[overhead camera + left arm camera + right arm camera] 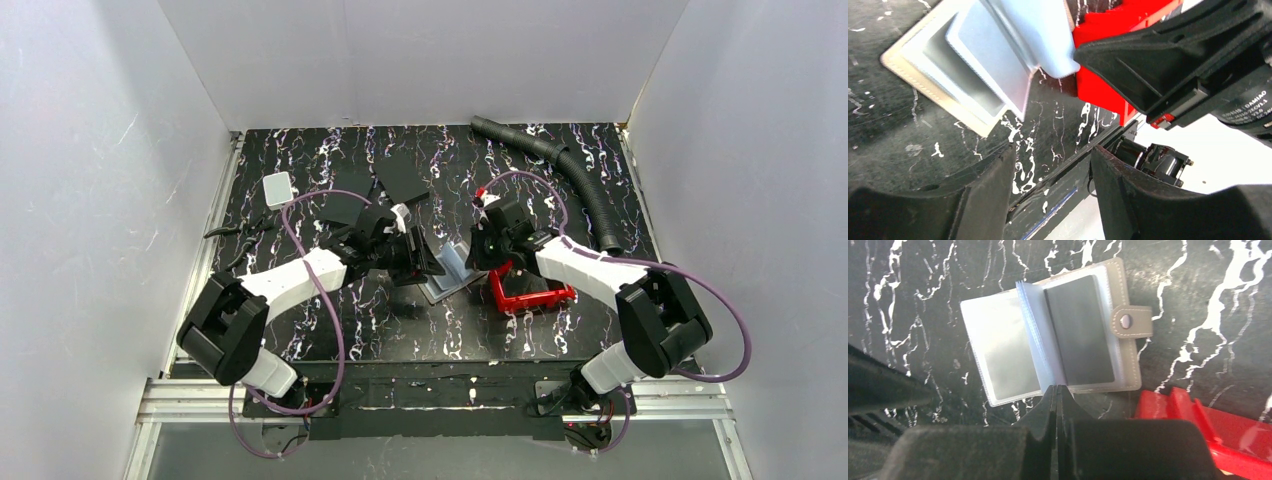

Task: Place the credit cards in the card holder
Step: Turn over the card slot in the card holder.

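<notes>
Card holder (1048, 340) lies open on the marbled table (300, 160), between both grippers and just beside the red tray (530, 297). Only the right wrist view shows a dark credit card (1079, 332) in the pocket on the snap-tab side. It also shows the right gripper (1056, 389) pressed together at the holder's near edge. The left wrist view shows the left gripper (1050, 160) spread, holding nothing.
</notes>
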### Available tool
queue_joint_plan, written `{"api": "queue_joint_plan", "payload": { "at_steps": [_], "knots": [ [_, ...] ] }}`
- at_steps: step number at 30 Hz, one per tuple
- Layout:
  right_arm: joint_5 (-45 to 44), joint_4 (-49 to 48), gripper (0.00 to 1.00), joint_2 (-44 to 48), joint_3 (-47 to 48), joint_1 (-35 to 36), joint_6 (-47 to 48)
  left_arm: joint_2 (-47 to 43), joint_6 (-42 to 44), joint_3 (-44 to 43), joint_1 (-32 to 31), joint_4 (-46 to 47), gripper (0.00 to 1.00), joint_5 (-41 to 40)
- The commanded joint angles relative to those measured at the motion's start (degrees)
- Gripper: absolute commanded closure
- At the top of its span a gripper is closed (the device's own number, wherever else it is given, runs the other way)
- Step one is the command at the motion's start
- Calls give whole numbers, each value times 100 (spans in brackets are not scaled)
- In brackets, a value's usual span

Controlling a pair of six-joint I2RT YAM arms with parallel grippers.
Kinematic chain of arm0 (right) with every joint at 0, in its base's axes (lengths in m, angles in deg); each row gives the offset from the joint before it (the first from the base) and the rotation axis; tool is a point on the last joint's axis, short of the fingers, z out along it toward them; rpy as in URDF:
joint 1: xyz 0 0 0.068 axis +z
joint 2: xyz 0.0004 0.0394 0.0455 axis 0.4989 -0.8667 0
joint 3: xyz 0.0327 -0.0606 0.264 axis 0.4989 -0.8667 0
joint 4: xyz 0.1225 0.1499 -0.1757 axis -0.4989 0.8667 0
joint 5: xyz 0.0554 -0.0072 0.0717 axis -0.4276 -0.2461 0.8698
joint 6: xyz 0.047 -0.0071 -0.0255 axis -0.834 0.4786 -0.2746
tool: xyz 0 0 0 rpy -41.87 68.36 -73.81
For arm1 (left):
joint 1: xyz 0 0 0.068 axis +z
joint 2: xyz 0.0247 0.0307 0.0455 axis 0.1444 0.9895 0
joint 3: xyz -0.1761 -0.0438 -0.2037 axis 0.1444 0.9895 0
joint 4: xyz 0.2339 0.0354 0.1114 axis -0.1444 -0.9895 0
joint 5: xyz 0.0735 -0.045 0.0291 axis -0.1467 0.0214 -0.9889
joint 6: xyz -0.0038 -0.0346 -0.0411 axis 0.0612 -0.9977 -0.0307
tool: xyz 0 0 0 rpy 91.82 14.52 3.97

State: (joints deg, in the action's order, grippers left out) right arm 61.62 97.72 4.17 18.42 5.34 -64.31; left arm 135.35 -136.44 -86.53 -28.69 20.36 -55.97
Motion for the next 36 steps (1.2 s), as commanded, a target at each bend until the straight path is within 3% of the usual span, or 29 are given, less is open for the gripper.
{"api": "queue_joint_plan", "payload": {
  "at_steps": [1, 6, 11, 15, 18, 22, 26, 30, 36],
  "knots": [
    [-649, 370, 99, -141, 362, -29, 383, 185, 138, -363, -133, 338, 47, 396],
    [-1077, 619, 99, -483, 582, -29, 665, 945, 35, -747, -188, 203, 58, 31],
    [-865, 720, 99, -627, 817, -20, 827, 1477, 28, -781, -170, -398, 68, -309],
    [-685, 1035, 94, -588, 1108, -12, 974, 1423, 128, -451, -128, -413, 68, -536],
    [-162, 1082, 78, -431, 1207, -2, 992, 1448, 326, -422, -107, -597, 66, -614],
    [287, 1415, 64, -258, 1505, -2, 900, 1523, 633, -496, -66, -971, 64, -729],
    [-236, 1902, 55, 276, 1679, -97, 850, 1434, 1043, -648, -50, -1243, 62, -752],
    [-678, 2328, 51, 855, 1565, -639, 864, 1369, 1324, -888, -51, -1494, 57, -631],
    [-649, 2771, 48, 1518, 1036, -2115, 994, 1500, 1460, -1252, -51, -1592, 50, -264]
  ]
}}
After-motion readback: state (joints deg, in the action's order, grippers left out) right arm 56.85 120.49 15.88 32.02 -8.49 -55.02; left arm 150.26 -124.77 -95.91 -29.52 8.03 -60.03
